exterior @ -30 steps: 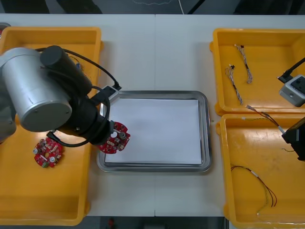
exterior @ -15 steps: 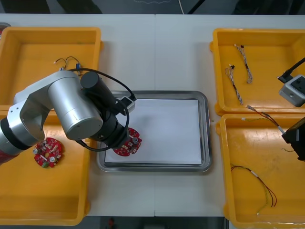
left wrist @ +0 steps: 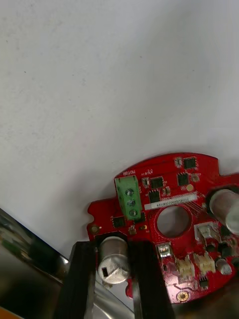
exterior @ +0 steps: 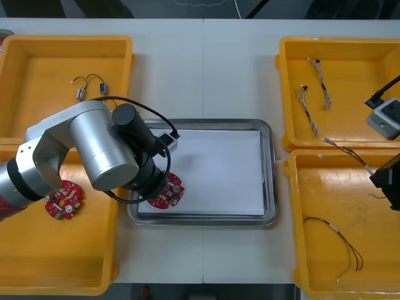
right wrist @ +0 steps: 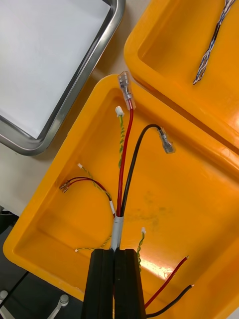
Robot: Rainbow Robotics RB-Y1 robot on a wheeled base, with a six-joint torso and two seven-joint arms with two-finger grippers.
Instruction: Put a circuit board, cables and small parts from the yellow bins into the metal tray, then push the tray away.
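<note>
- Flat off-white table (exterior: 175,69), thin seam (exterior: 204,75) running from far edge to near edge.
- Dark floor (exterior: 156,7) past the far edge, skinny white cord (exterior: 238,7) lying on it.
- Tiny red something (exterior: 145,291) just off the near edge, way too small to tell.
- Right wrist view: more dark floor (right wrist: 20,294) past the table corner, pale round knob (right wrist: 62,300) there, no clue what.

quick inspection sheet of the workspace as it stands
surface: light table; metal tray, white inside
job's things: circuit board in tray's near-left corner; spare circuit board in left near bin
clutter: nothing seen
grippers: left gripper opening, letting go of circuit board; right gripper shut on red and black cable, above right near bin
cables: twisted blue and white cables in right far bin; thin cable in left far bin
surroundings: dark floor, thin white cord past far edge
</note>
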